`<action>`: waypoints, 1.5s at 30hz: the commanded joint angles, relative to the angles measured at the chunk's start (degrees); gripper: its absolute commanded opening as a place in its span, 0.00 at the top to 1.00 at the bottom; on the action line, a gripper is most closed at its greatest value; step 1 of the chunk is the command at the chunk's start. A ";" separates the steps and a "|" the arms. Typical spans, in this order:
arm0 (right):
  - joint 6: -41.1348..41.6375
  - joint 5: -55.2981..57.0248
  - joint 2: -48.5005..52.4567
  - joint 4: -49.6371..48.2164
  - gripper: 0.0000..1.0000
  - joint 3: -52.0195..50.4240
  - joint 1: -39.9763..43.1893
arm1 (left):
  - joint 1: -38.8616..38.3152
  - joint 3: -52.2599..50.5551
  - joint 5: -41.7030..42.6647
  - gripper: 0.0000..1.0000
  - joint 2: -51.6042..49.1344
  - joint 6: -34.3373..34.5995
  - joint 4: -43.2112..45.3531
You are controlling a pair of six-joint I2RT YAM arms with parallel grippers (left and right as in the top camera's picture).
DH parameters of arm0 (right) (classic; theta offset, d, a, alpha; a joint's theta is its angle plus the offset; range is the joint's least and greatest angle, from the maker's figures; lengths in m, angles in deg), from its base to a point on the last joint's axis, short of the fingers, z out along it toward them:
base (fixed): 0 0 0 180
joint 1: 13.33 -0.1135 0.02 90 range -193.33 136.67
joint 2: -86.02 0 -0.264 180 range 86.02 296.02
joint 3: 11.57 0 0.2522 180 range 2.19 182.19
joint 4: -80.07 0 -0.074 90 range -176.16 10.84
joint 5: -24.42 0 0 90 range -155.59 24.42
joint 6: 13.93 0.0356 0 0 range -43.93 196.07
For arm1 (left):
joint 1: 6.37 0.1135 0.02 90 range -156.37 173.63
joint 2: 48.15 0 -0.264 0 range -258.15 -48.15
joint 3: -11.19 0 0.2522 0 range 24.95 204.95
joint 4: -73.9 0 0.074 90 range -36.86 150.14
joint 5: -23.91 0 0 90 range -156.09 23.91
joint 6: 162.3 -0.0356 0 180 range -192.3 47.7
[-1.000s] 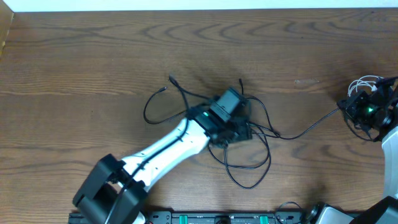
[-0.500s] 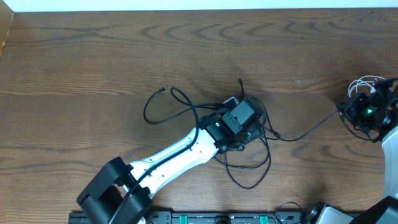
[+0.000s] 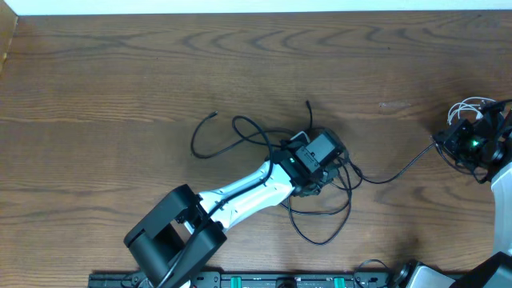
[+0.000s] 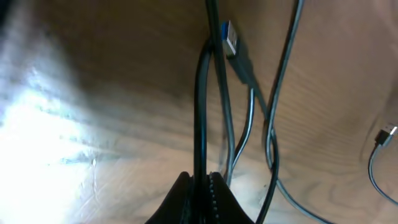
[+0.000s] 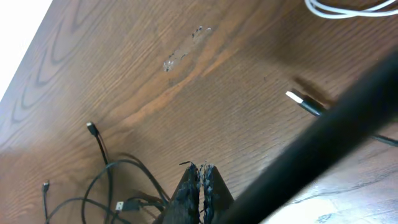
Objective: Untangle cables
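A tangle of thin black cables [image 3: 350, 172] lies at the table's middle. My left gripper [image 3: 326, 158] hangs over it, shut on one black cable [image 4: 200, 112] that runs straight up from the tips [image 4: 202, 180]. Beside that cable lies a blue-tipped plug [image 4: 230, 37]. Another black cable [image 3: 400, 166] stretches right to my right gripper [image 3: 445, 140]. Its jaws [image 5: 201, 169] are shut on that cable. The white cable [image 3: 472, 104] lies coiled behind the right gripper, its loop [image 5: 348, 9] at the frame's top in the right wrist view.
A loose silver-tipped plug [image 5: 297, 98] lies on the wood near the right gripper. A thick blurred black cord [image 5: 323, 143] crosses the right wrist view close to the camera. The left arm's elbow [image 3: 172, 236] sits near the front edge.
The left gripper slid right over the tangle, turned and shut on a black cable. The loops on the tangle's left were dragged rightward. The right arm stayed put.
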 commanded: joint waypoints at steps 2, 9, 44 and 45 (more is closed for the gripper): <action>-1.88 2.62 0.17 0.26 0.99 0.04 0.09 | 5.22 0.33 -0.37 0.93 8.17 -6.51 -0.11; -1.88 5.29 0.17 1.07 0.99 0.02 0.09 | 18.38 0.33 -0.39 0.93 23.56 -9.25 -5.29; -2.56 11.72 0.22 -0.04 0.02 -1.38 -3.26 | 80.37 -2.60 2.56 0.93 35.23 -26.14 -34.69; -2.97 11.63 0.22 0.15 0.01 -0.98 -4.61 | 80.17 -2.60 2.75 0.93 33.68 -27.08 -34.58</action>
